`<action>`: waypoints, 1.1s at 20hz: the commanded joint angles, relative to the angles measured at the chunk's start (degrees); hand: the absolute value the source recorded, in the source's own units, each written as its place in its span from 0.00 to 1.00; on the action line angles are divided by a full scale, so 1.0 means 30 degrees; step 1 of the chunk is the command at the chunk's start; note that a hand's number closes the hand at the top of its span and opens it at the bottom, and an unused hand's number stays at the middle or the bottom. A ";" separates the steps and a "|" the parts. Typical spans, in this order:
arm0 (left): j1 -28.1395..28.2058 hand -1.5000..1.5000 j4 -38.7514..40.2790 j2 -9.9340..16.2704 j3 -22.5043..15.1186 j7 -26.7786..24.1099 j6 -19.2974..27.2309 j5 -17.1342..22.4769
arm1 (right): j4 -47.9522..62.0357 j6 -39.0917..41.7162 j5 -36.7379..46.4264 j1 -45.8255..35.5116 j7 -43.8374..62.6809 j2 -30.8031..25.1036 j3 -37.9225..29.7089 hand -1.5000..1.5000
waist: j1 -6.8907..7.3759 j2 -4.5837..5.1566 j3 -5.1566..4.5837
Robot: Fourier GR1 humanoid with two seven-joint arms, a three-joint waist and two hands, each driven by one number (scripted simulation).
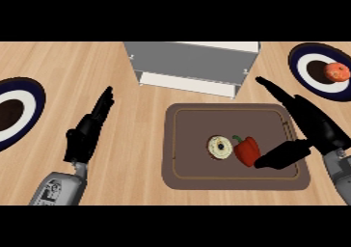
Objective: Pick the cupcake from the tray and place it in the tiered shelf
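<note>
The cupcake (220, 146), pale and round from above, lies in the middle of the brown tray (189, 173). A red bell pepper (246, 150) rests right beside it on its right. My right hand (317, 126) hovers over the tray's right edge, fingers straight and pointing up-left, thumb (281, 154) spread down toward the pepper, holding nothing. The grey and white tiered shelf (193, 66) stands just behind the tray. My left hand (87, 132) rests open on the counter to the tray's left.
A dark-rimmed white plate (310, 72) with a tomato (337, 72) on it sits at the back right. Another dark-rimmed plate (15, 113) lies at the left edge. Wooden counter surrounds the tray.
</note>
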 commanded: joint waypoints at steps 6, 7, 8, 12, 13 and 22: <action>0.0765 0.50 -0.1140 0.0198 0.0443 0.0170 -0.0497 0.0026 | -0.4161 0.3064 0.1667 -0.1250 0.7381 0.0098 0.1466 0.00 | 0.0027 0.0043 0.0039; -0.0454 0.50 -0.0231 -0.0160 0.0395 0.0706 -0.0561 -0.0214 | -0.2846 0.3108 0.2246 -0.1965 0.7476 0.1432 0.1605 0.00 | 0.0045 0.0087 0.0042; 0.0784 0.50 0.0534 0.0039 0.0655 -0.1104 -0.0817 -0.0128 | -0.5070 0.2615 0.2831 -0.0369 0.7786 0.1217 0.2045 0.00 | -0.0059 0.0064 0.0040; -0.0065 0.50 -0.0370 -0.0907 0.0426 0.0612 -0.0102 -0.0819 | -0.3716 0.3340 0.4114 -0.1959 0.9105 0.3714 0.1608 0.00 | 0.0067 0.0080 0.0046; 0.0803 0.50 -0.3056 -0.0390 0.0257 0.2298 -0.0406 -0.0713 | -0.4834 0.3722 0.4166 -0.0524 0.8540 0.3130 0.1261 0.00 | 0.0060 0.0048 0.0054; -0.0635 0.50 0.0772 -0.0895 0.1631 -0.0163 -0.1194 -0.1067 | -0.4141 0.4650 0.7750 0.0101 0.8694 0.6139 0.1283 0.00 | -0.0013 0.0091 0.0050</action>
